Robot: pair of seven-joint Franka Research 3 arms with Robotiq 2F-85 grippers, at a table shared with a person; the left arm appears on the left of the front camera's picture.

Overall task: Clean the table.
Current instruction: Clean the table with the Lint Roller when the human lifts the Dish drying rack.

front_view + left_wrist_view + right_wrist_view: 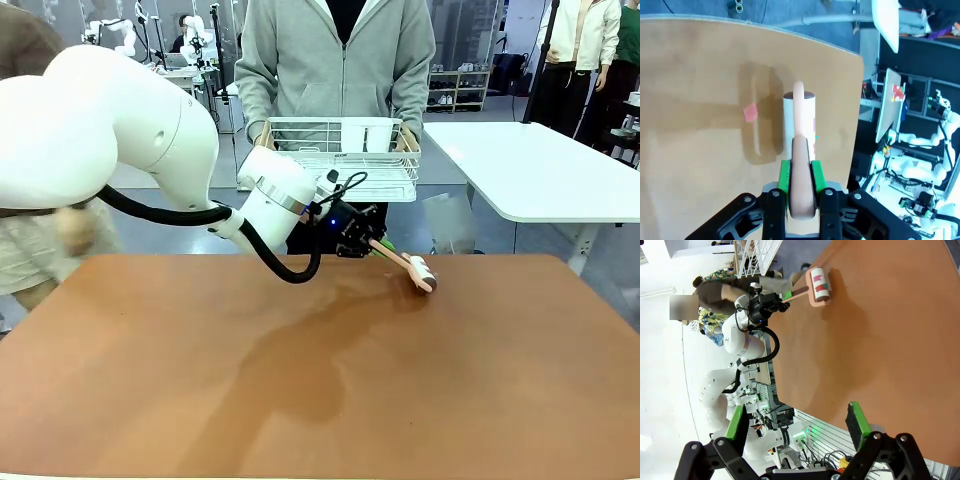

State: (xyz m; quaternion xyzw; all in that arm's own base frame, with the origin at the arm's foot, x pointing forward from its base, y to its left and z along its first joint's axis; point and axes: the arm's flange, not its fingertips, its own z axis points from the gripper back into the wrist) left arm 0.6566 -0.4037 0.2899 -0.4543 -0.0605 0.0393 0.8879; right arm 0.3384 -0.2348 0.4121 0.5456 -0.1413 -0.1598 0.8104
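Note:
The reddish-brown table (300,400) spreads across the front view. My left gripper (362,240) is shut on the pink handle of a lint roller (420,272) whose white roll is held above the table near its far edge. From the left wrist, the green pads (785,176) clamp the handle, the roller (799,117) points away, and a small pink scrap (750,113) lies on the table (690,75) just beside the roll. My right gripper (796,420) hangs open above the table (890,340), far from the roller (819,286), with nothing between its fingers.
A person in a grey hoodie stands at the far side holding a white wire rack (340,155) with white cups inside. A white-topped table (540,170) stands at the back right. The table's far edge is close to the roller.

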